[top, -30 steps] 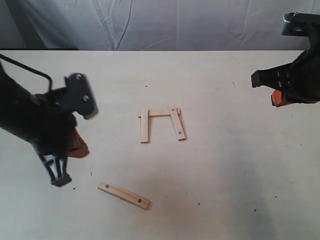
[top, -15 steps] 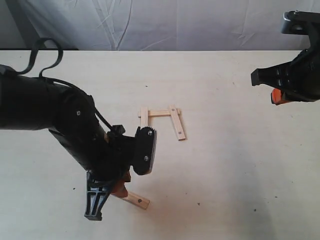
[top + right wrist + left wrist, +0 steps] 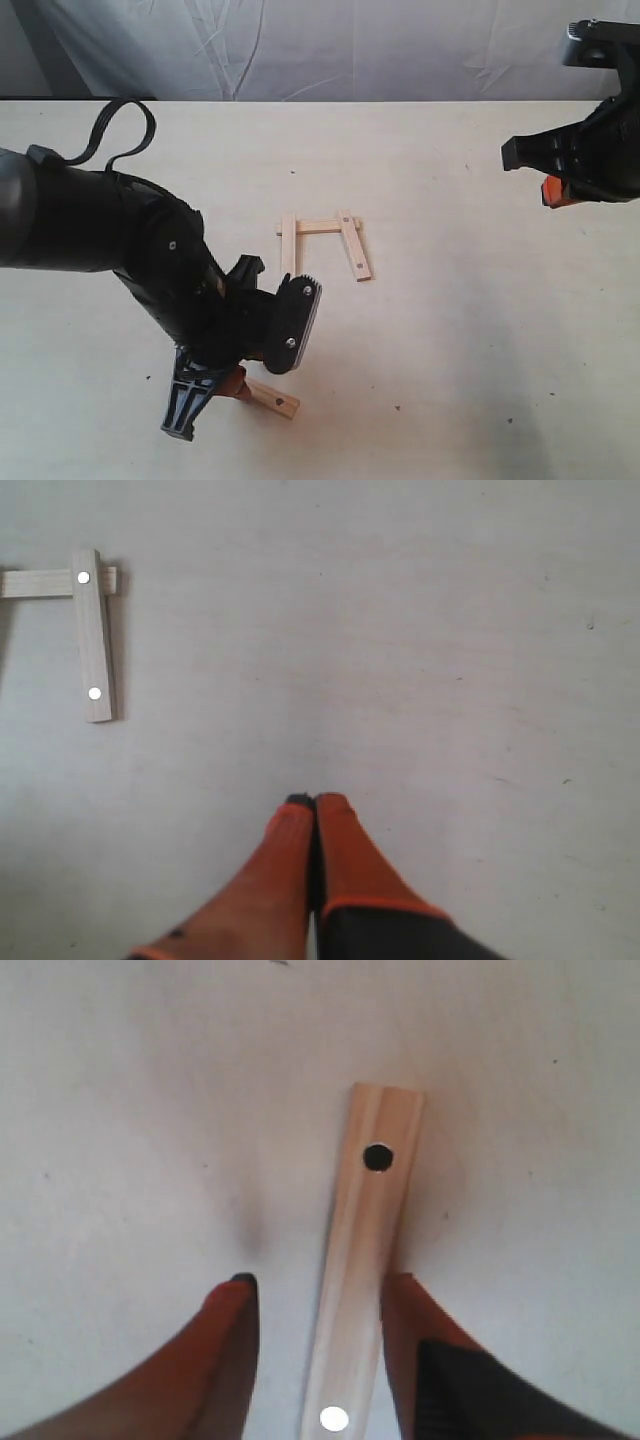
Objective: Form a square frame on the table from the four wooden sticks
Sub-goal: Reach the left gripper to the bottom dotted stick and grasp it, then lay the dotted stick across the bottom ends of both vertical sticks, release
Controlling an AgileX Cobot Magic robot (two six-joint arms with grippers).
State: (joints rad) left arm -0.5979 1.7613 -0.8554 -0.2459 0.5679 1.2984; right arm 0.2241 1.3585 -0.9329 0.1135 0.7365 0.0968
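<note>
Three of the wooden sticks form an open-bottomed frame mid-table: a left stick, a top stick and a right stick, its end overlapping the top one. The fourth stick lies loose nearer the front, mostly covered by my left gripper. In the left wrist view this stick runs between the orange fingers of the left gripper, which is open, with a gap on one side. My right gripper is shut and empty, away from the sticks.
A grey cloth backdrop hangs behind the table's far edge. The right arm hovers at the far right. Bare tabletop lies between the frame and the right arm.
My left arm swung in from the left and came down over the loose stick, now straddling it. The three placed sticks and the right arm have not moved.
</note>
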